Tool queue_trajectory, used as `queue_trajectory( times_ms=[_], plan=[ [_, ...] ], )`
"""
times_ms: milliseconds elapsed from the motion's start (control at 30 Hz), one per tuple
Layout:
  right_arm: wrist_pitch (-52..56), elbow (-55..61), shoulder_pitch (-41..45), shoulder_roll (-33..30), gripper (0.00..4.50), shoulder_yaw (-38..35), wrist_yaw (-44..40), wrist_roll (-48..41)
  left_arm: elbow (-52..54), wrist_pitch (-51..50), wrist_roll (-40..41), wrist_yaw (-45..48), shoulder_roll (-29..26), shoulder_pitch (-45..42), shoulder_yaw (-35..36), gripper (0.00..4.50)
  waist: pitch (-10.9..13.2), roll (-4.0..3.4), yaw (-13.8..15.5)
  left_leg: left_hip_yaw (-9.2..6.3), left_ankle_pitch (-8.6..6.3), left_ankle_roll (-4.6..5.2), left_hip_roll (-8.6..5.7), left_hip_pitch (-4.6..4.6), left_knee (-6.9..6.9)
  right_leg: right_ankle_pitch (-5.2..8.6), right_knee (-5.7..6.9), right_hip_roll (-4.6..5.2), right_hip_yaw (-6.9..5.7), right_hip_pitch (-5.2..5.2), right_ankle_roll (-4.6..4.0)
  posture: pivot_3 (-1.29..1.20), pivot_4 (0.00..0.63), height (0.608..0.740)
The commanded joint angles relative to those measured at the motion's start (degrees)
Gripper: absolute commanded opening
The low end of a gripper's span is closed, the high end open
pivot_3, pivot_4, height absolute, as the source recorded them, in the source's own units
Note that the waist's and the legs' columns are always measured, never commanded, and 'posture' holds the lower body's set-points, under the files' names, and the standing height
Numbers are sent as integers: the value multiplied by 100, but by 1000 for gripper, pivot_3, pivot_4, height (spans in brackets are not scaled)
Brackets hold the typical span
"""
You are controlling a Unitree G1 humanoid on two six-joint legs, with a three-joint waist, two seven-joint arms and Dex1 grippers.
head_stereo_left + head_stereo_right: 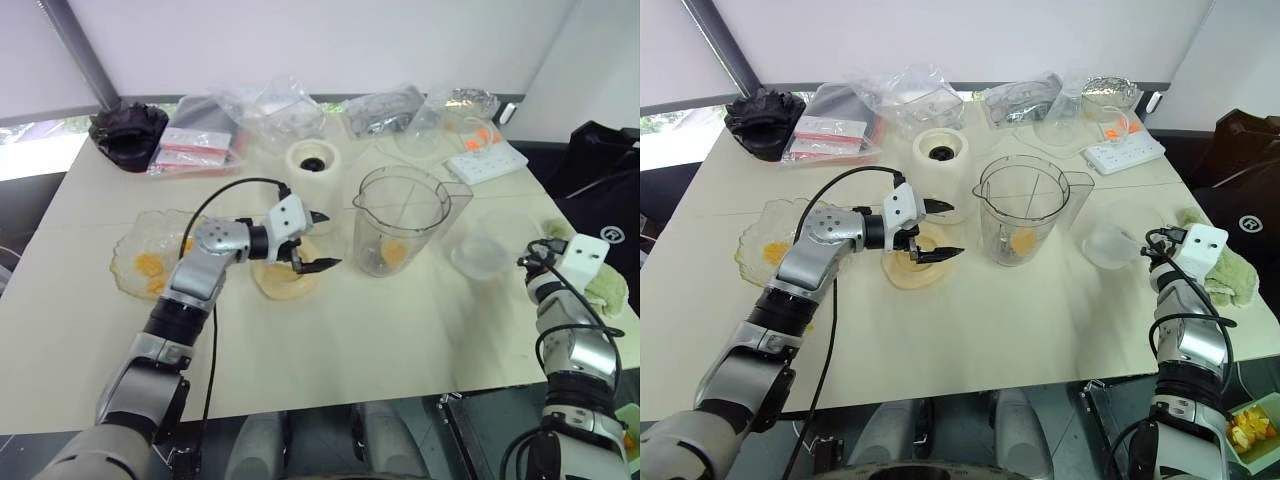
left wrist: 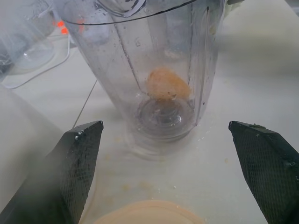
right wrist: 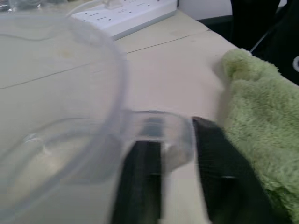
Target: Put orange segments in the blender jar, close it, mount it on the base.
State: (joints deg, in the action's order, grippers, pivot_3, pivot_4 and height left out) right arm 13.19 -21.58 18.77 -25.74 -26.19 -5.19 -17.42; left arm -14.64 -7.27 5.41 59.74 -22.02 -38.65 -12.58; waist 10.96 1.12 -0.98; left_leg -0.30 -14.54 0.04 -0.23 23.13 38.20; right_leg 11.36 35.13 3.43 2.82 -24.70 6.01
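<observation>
Jar top: in your left wrist view the blender jar (image 2: 154,70) is cut off above its black rim line, so you cannot see its spout or handle past the left gripper (image 2: 173,172).
Left fingers: both fingers (image 2: 77,163) run out at the picture's lower edge.
Lid: the cream lid (image 2: 147,212) just under the left gripper shows you only a sliver.
Bowl: the clear bowl (image 3: 56,116) at the right gripper (image 3: 170,163) is blurred and cut off; you can see its rim tab between the closing fingers.
Towel: the green towel (image 3: 257,102) beside the right gripper is cut by the edge.
Bags: contents of the plastic bags (image 1: 270,105) far beyond the left gripper are too small to tell.
</observation>
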Motion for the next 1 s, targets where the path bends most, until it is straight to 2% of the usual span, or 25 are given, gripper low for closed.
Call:
queue_trajectory(
  times_ms=[33,167,533,1000],
  plan=[
    [-79,7,4,-31,64,-58,42,40,213,106,17,-8,-38,-48,10,4500,0,1,26,-1,0,0,0,-3,0,0,0,0,0,4,0,0,150,740],
    [-130,-16,25,32,64,-60,-12,-40,221,111,27,-21,-55,-48,12,4500,0,0,11,-4,0,0,-1,-8,0,1,-4,2,-1,12,-1,0,150,740],
    [198,636,149,410,64,-772,310,-1054,239,62,113,-77,2,-42,71,4500,1,-3,-10,-4,0,0,2,-12,-4,1,-1,-1,-1,12,0,0,150,740],
    [973,2522,284,-133,64,-904,735,-1362,49,223,132,-40,125,-76,66,4500,9,-25,-4,-4,0,0,1,-7,-6,2,-3,0,-1,6,0,0,150,740]
  ],
)
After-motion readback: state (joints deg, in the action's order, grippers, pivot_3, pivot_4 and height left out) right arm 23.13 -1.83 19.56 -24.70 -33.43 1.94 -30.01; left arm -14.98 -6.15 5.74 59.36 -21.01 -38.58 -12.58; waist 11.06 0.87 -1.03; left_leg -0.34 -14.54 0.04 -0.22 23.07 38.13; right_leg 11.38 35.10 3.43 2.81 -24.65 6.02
